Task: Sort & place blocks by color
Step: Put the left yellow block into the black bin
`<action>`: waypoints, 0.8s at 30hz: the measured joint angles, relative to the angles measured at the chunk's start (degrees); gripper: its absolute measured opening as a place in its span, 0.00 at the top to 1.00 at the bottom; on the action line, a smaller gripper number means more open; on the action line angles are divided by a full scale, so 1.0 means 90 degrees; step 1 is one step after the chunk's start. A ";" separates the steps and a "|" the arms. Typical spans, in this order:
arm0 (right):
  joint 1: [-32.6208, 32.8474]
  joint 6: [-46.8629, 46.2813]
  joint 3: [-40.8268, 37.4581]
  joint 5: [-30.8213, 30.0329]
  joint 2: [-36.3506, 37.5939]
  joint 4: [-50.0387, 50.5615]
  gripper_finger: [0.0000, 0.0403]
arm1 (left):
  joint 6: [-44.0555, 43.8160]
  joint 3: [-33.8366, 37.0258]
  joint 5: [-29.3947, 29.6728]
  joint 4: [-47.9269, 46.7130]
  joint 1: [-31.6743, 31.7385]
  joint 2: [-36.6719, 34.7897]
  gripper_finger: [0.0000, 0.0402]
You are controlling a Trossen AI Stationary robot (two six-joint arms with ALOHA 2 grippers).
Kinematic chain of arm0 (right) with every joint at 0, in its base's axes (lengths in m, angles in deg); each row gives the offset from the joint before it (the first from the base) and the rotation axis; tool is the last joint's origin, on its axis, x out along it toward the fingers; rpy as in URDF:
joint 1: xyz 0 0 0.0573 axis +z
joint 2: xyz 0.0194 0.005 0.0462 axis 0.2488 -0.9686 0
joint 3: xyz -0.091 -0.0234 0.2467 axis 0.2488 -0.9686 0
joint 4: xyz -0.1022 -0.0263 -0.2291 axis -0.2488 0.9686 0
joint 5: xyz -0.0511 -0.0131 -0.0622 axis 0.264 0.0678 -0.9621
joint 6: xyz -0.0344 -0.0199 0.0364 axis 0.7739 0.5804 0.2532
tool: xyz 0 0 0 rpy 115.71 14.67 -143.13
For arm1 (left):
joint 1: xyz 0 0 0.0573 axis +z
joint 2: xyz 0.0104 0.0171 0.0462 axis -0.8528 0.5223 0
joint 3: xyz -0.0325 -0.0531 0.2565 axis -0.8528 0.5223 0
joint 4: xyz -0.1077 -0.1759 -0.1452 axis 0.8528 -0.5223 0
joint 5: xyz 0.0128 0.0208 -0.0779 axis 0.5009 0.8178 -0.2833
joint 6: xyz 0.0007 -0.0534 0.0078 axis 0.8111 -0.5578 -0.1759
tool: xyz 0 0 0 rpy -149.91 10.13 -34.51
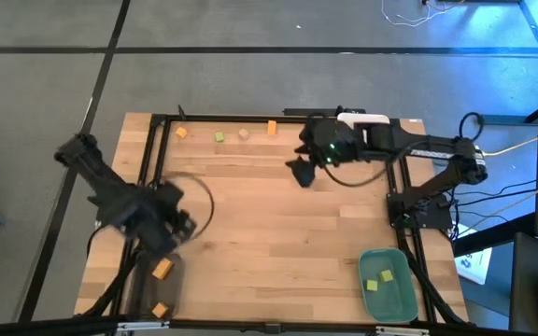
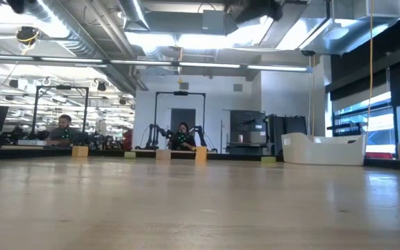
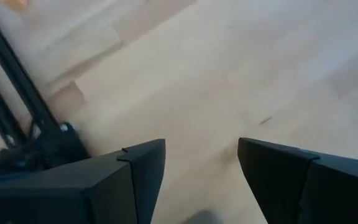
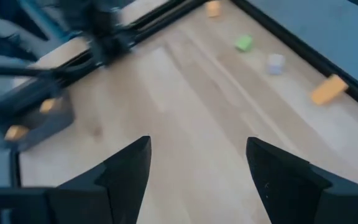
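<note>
On the wooden tabletop (image 1: 269, 215), we see five blocks (image 1: 219, 136) unsorted; both tools, left (image 1: 177, 222) and right (image 1: 301, 172), gape empty, mid-sorting; next, reaching one.

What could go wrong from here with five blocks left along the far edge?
1. The right claw is open and empty; the pale block nearly matches the table, so it may be missed.
2. The remaining blocks sit close to the black frame rail; fingers could hit it.

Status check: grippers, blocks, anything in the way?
Left gripper open, empty, above grey tray. Right gripper open, empty, near far-edge blocks. Nothing blocking.
</note>
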 joint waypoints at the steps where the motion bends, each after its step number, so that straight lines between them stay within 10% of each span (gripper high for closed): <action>1: -0.0116 -0.0104 0.0000 0.0003 -0.0030 0.0001 0.35 | 0.0072 0.0029 -0.0002 -0.0004 0.0240 -0.0151 0.51; 14: -0.1190 0.0456 0.0000 0.0003 -0.0144 -0.0204 0.35 | 0.2081 0.0241 0.0060 0.0135 0.4412 -0.1039 0.51; 24: -0.2230 0.1800 0.0000 0.0842 -0.0476 -0.0692 0.35 | 0.4953 0.0239 -0.1118 0.1564 0.7706 -0.0366 0.51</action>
